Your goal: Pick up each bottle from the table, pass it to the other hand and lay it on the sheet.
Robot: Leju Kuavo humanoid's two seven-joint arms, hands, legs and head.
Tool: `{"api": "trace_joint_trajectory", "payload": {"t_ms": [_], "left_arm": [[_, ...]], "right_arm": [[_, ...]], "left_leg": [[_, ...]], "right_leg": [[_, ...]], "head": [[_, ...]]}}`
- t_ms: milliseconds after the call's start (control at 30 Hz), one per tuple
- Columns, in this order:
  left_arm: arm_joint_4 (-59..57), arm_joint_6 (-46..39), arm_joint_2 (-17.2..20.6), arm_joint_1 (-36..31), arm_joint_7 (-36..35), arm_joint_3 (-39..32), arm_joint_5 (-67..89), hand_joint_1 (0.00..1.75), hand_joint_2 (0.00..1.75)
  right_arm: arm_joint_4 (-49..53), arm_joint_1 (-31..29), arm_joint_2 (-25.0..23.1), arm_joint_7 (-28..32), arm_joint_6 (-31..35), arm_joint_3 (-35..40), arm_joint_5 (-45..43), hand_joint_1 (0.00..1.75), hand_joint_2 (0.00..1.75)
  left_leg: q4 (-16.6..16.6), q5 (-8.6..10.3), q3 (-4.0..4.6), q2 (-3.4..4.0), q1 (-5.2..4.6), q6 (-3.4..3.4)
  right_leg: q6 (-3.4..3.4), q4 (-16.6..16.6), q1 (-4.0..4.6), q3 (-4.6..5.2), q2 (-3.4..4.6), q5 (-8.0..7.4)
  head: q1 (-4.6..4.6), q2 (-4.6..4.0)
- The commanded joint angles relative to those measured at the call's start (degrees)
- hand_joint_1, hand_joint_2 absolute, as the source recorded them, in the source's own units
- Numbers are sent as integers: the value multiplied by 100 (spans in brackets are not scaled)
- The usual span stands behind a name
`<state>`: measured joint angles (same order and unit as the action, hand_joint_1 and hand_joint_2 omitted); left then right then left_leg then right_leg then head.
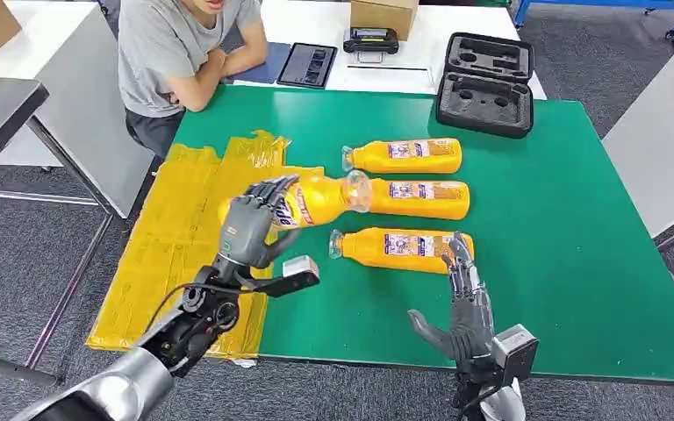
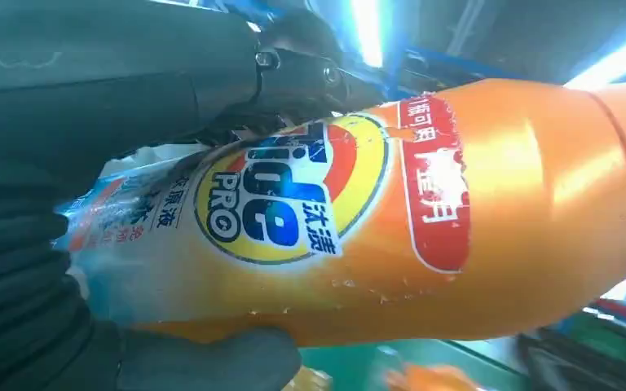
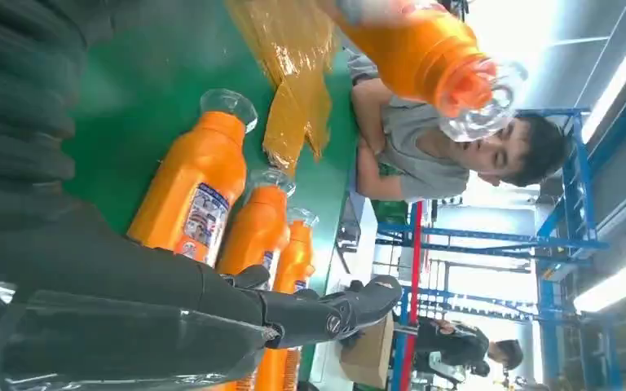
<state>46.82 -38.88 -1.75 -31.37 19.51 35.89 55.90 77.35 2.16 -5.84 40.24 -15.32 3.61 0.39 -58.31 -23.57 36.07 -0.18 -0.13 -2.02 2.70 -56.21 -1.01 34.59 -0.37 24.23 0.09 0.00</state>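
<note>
My left hand (image 1: 253,219) grips an orange detergent bottle (image 1: 316,198) around its body and holds it above the table, clear cap toward the right. In the left wrist view the bottle (image 2: 391,220) shows its Tide label, with my fingers (image 2: 212,90) wrapped over it. Three more orange bottles lie on the green table (image 1: 570,228): a far one (image 1: 408,156), a middle one (image 1: 421,198) and a near one (image 1: 399,248). My right hand (image 1: 465,303) is open, fingers stretched out by the near bottle's base. The yellow sheet (image 1: 175,254) lies at the table's left side, beneath my left arm.
A person in a grey shirt (image 1: 180,48) leans on the table's far left corner. A black foam-lined case (image 1: 484,83) lies across the green table's far edge; a tablet (image 1: 307,64) and a cardboard box (image 1: 384,13) sit on the white table behind. Grey tables stand at both sides.
</note>
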Motion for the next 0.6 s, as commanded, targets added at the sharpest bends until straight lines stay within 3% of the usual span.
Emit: {"api": "trace_joint_trajectory", "payload": {"t_ms": [33, 200, 433, 600], "left_arm": [[-66, -112, 349, 55, -862, -849, 1633, 175, 175], [-596, 160, 477, -409, -1106, -835, 2379, 175, 175], [-714, 272, 492, -530, -1112, -828, 2429, 175, 175], [-1245, 726, 821, -928, -936, -857, 2447, 175, 175]], "right_arm": [[-270, -59, -148, -24, -92, -1, -28, 0, 175], [-405, -153, -165, -24, -23, 19, -125, 0, 175], [-395, -121, -172, -24, -36, 26, -144, 0, 175], [-612, -206, -237, -24, -89, 120, -150, 0, 175]], "left_leg": [[4, -10, -23, 15, 8, 12], [0, -9, -18, 16, 13, 10], [1, -11, -27, 14, 12, 13], [-4, -12, -22, 14, 16, 17]], "right_leg": [[-12, 5, 8, -18, 16, 4], [-11, 1, 10, -15, 15, 4], [-15, 3, 9, -24, 13, 7], [-18, -4, 14, -19, 13, 8]], "head": [[2, 0], [2, 0], [2, 0], [2, 0]]}}
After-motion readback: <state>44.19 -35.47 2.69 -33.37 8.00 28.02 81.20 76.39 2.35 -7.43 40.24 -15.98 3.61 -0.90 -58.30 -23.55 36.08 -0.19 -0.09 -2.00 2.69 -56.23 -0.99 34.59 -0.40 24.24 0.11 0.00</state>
